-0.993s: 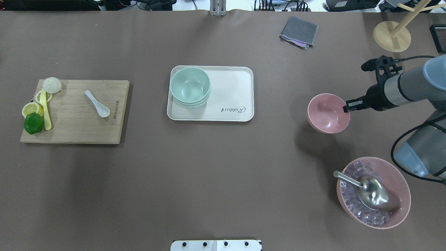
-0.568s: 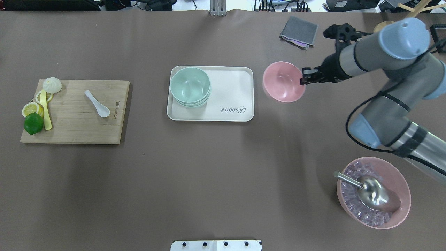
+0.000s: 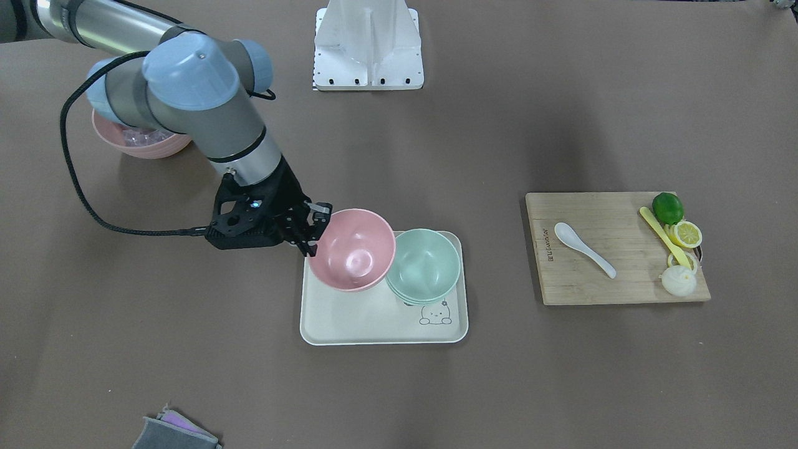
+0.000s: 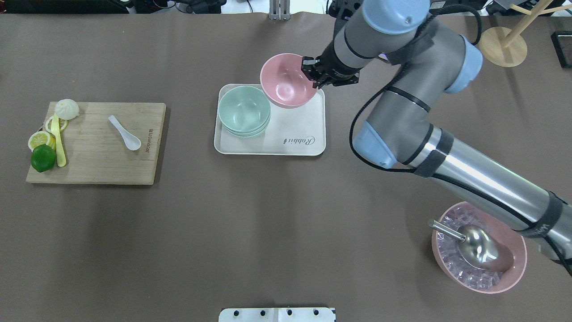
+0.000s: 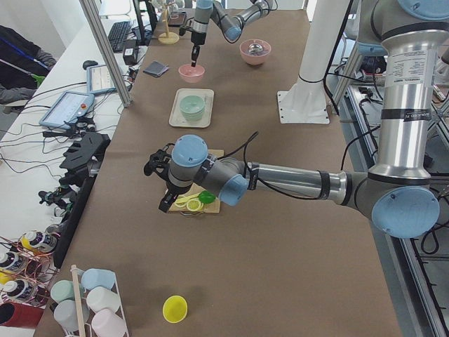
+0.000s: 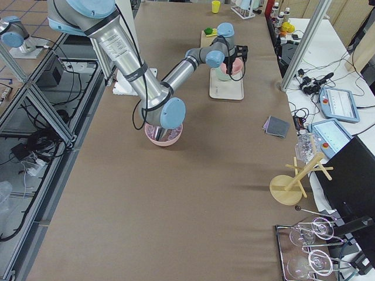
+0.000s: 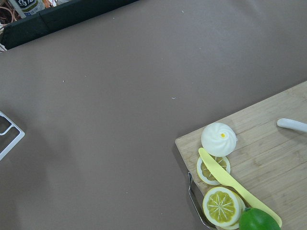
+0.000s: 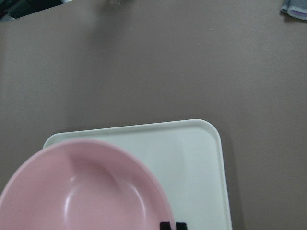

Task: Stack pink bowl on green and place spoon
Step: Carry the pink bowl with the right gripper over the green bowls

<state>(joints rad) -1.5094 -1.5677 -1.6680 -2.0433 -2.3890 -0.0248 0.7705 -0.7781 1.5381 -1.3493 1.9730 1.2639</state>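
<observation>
aloft, right tool [image 4: 313,77] on pink bowl [image 4: 283,81]

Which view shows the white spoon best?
The exterior front-facing view: the spoon lies whole and unobstructed on the cutting board. Overhead exterior also shows it whole, slightly smaller. The left wrist view catches only one end at its edge. In the side views it is too small to make out; the right wrist view misses it.

One small pink bowl [image 4: 286,82], one green stack [image 4: 243,109], one spoon [image 4: 125,133], one tray [image 4: 292,123]
</observation>
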